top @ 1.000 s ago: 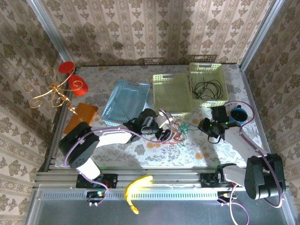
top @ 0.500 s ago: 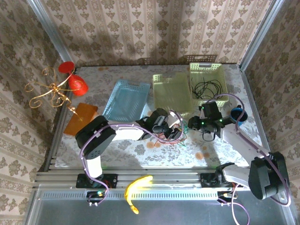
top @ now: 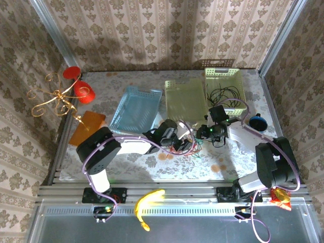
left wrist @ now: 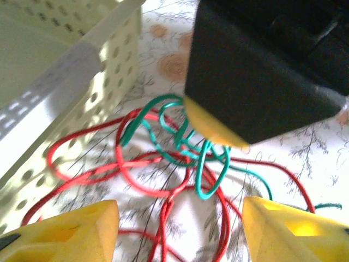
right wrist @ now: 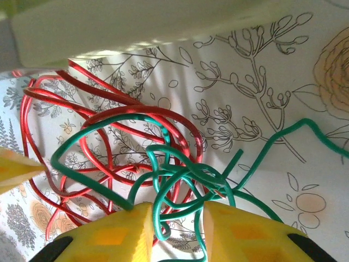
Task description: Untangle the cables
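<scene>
While the red cable (left wrist: pixel 142 188) and green cable (right wrist: pixel 180 174) lie knotted just before the yellow basket (top: pixel 185 101), the left gripper (left wrist: pixel 179 213) is spread over them. The right gripper (right wrist: pixel 177 215) is narrowly parted around a green loop, and the black cable (top: pixel 225 96) looks freed, right of the basket.

Three cables: one red cable (right wrist: pixel 109 117) and one green cable (right wrist: pixel 185 174) at the centre of the worktop (top: pixel 223 162), and one black cable (top: pixel 225 95) at one o'clock. Three baskets toward twelve o'clock: one blue basket (top: pixel 135 107), one shallow yellow basket (top: pixel 185 101), one deep yellow basket (top: pixel 223 73). Two cups at ten o'clock: a far red cup (top: pixel 72 72) and a near red cup (top: pixel 84 92). One gold wire stand (top: pixel 50 98). One orange sheet (top: pixel 87 126). One blue dish (top: pixel 258 122) at three o'clock.
</scene>
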